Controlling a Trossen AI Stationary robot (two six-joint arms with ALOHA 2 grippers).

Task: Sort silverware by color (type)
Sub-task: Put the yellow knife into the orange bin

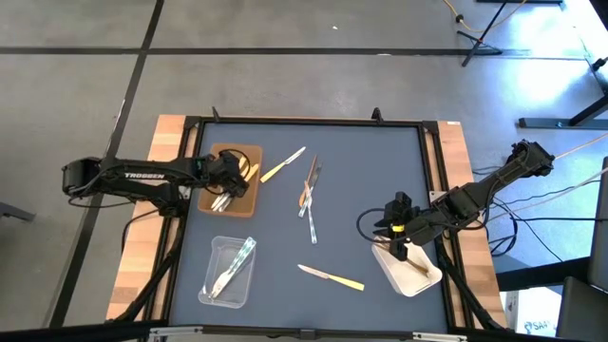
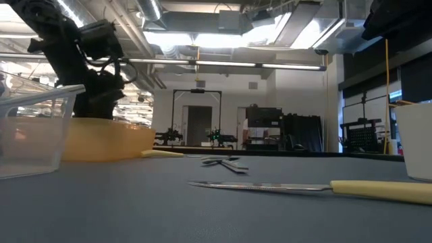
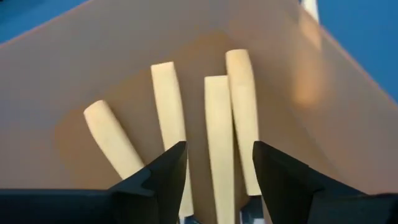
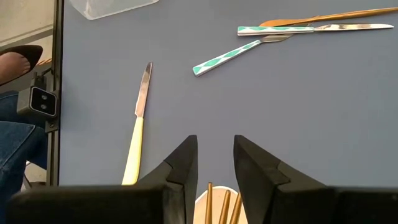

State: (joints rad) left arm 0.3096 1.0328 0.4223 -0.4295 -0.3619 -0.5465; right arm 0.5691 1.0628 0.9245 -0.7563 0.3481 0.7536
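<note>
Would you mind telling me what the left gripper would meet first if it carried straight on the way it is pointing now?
Most likely the pale yellow handles lying in the brown tray: the open left gripper points down at them, one handle between its fingertips, though how near is unclear.

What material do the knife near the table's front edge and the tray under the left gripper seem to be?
Knife: shiny blade, probably metal, with a matte pale yellow handle, likely plastic. Brown tray: smooth, slightly translucent amber walls in the low view suggest plastic. Left gripper open.

Left gripper reaches in from the table's left edge, fingers partly open; right gripper hangs near the right edge, fingers parted
</note>
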